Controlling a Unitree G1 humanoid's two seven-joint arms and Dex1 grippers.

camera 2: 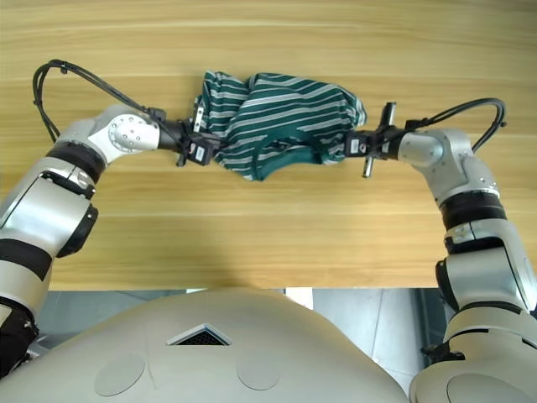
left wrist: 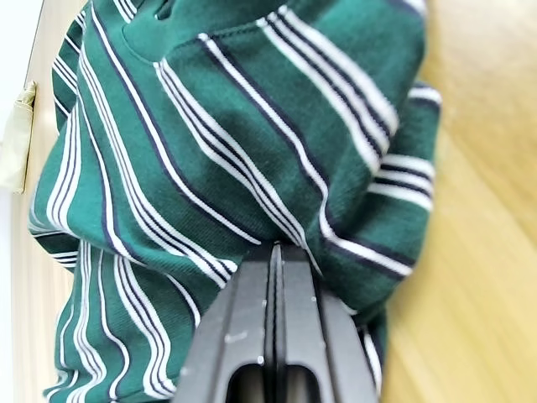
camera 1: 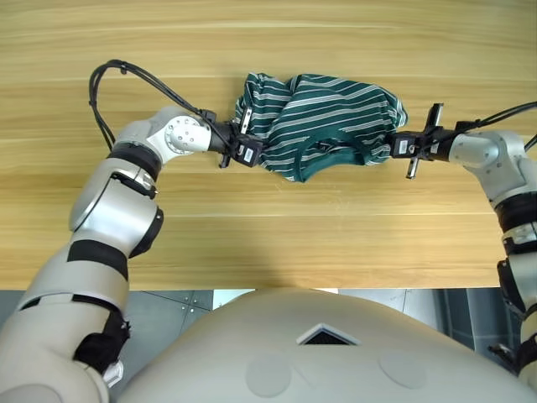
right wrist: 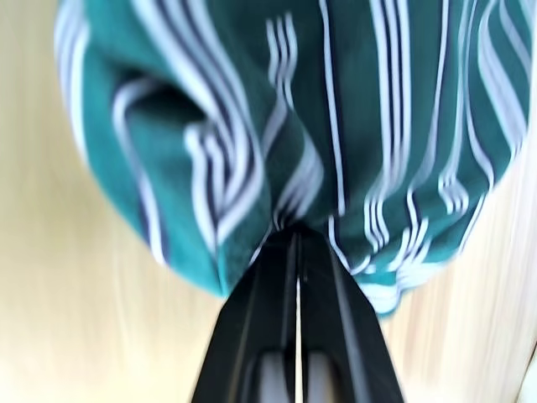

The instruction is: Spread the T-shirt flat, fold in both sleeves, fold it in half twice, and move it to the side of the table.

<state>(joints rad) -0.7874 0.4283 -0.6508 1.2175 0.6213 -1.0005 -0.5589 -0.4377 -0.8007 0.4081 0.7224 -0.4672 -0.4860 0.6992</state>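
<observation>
A green T-shirt (camera 1: 323, 122) with white and dark stripes lies bunched up in the middle of the wooden table (camera 1: 268, 227). My left gripper (camera 1: 252, 151) is at the shirt's left end, shut on a fold of the cloth (left wrist: 277, 243). At the shirt's right end, my right gripper (camera 1: 382, 147) is likewise shut on the fabric (right wrist: 294, 222). The shirt hangs crumpled between the two grippers, its collar edge (camera 1: 331, 149) facing the near side. In the right eye view the T-shirt (camera 2: 281, 122) sits between both wrists.
Bare wooden tabletop (camera 1: 277, 42) stretches all around the shirt, to the far side and toward the near edge (camera 1: 252, 285). Black cables (camera 1: 126, 80) loop above my left wrist, and another cable (camera 2: 470, 109) arcs over my right wrist.
</observation>
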